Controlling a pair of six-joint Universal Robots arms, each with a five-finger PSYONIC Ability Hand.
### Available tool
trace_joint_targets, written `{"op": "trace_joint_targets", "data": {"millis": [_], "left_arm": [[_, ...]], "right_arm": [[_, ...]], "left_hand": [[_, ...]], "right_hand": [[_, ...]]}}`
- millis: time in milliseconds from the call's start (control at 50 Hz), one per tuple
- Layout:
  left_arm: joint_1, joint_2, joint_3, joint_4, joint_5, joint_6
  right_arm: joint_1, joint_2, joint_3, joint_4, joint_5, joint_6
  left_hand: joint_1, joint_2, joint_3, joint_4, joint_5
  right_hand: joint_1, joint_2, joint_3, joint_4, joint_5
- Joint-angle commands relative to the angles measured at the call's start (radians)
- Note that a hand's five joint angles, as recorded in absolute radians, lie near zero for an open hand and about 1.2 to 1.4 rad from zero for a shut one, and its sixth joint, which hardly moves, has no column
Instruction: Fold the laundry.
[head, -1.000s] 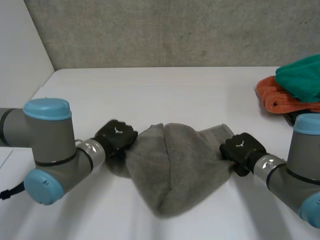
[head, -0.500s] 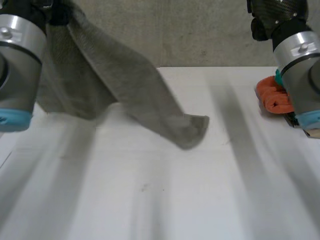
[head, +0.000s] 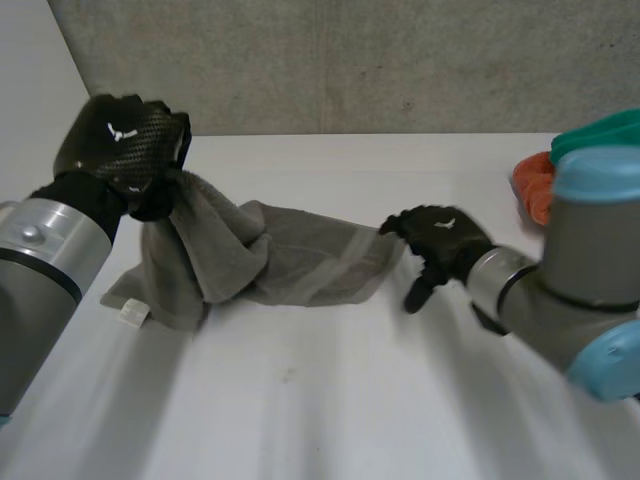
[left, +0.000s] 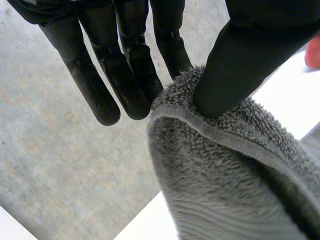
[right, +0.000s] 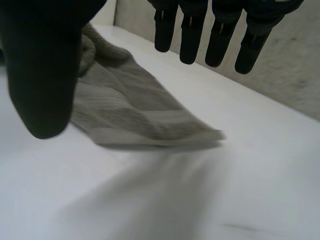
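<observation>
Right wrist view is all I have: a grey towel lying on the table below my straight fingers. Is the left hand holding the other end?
Observer: Yes. The left hand pinches the grey towel by its hemmed edge, between thumb and fingers.
Operator: Is that end lifted?
Observer: Yes. In the head view the towel hangs from that hand and trails across the white table toward the right hand.
Operator: Anything else on the table?
Observer: An orange cloth and a teal cloth sit together at its right edge, partly behind the right arm.
</observation>
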Motion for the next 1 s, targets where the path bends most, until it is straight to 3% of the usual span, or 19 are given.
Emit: {"op": "trace_joint_targets", "data": {"millis": [20, 160, 300, 380, 400, 460, 540, 620, 700, 780, 860, 1000], "left_arm": [[-0.052, 0.105, 0.085, -0.079, -0.009, -0.037], [-0.098, 0.174, 0.168, -0.142, -0.031, -0.043], [-0.128, 0.219, 0.216, -0.163, -0.063, -0.044], [-0.126, 0.245, 0.220, -0.162, -0.077, -0.047], [-0.120, 0.252, 0.214, -0.162, -0.080, -0.046], [-0.103, 0.256, 0.199, -0.162, -0.082, -0.046], [-0.039, 0.253, 0.153, -0.167, -0.068, -0.046], [0.064, 0.239, 0.052, -0.170, -0.005, -0.047], [0.139, 0.219, -0.058, -0.179, 0.085, -0.052], [0.168, 0.167, -0.146, -0.180, 0.144, -0.064], [0.146, 0.044, -0.184, -0.170, 0.146, -0.081], [0.080, -0.228, -0.091, -0.089, 0.078, -0.089]], "right_arm": [[0.144, 0.206, -0.119, -0.128, 0.063, 0.195], [0.244, 0.370, -0.306, -0.124, 0.129, 0.312], [0.306, 0.484, -0.443, -0.124, 0.220, 0.332], [0.309, 0.498, -0.491, -0.112, 0.284, 0.327], [0.303, 0.489, -0.486, -0.095, 0.300, 0.318], [0.276, 0.444, -0.454, -0.050, 0.306, 0.291], [0.203, 0.260, -0.336, 0.003, 0.245, 0.147], [0.048, 0.032, -0.227, 0.084, 0.020, -0.141], [-0.055, -0.027, -0.274, 0.210, -0.050, -0.277], [-0.118, 0.019, -0.381, 0.373, -0.074, -0.367], [-0.133, 0.126, -0.490, 0.470, -0.085, -0.475], [-0.103, 0.384, -0.664, 0.397, -0.003, -0.574]], "left_hand": [[0.241, 0.200, 0.204, 0.197, 0.254], [0.241, 0.200, 0.204, 0.197, 0.254], [0.241, 0.200, 0.204, 0.197, 0.254], [0.241, 0.200, 0.204, 0.197, 0.254], [0.241, 0.200, 0.204, 0.197, 0.254], [0.241, 0.200, 0.204, 0.197, 0.254], [0.241, 0.200, 0.204, 0.197, 0.254], [0.241, 0.200, 0.204, 0.197, 0.254], [0.241, 0.200, 0.204, 0.197, 0.254], [0.241, 0.200, 0.204, 0.197, 0.254], [0.241, 0.200, 0.204, 0.197, 0.254], [0.241, 0.200, 0.204, 0.197, 0.254]], "right_hand": [[-0.133, -0.139, -0.132, -0.119, -0.099], [-0.136, -0.142, -0.135, -0.122, -0.102], [-0.090, -0.096, -0.089, -0.076, -0.055], [0.669, 0.663, 0.670, 0.683, 0.703], [1.043, 1.037, 1.044, 1.057, 1.078], [1.047, 1.041, 1.048, 1.061, 1.082], [1.047, 1.041, 1.048, 1.061, 1.082], [1.047, 1.041, 1.048, 1.061, 1.082], [1.047, 1.041, 1.048, 1.061, 1.082], [1.047, 1.041, 1.048, 1.061, 1.082], [1.047, 1.041, 1.048, 1.061, 1.082], [1.047, 1.041, 1.048, 1.061, 1.082]]}}
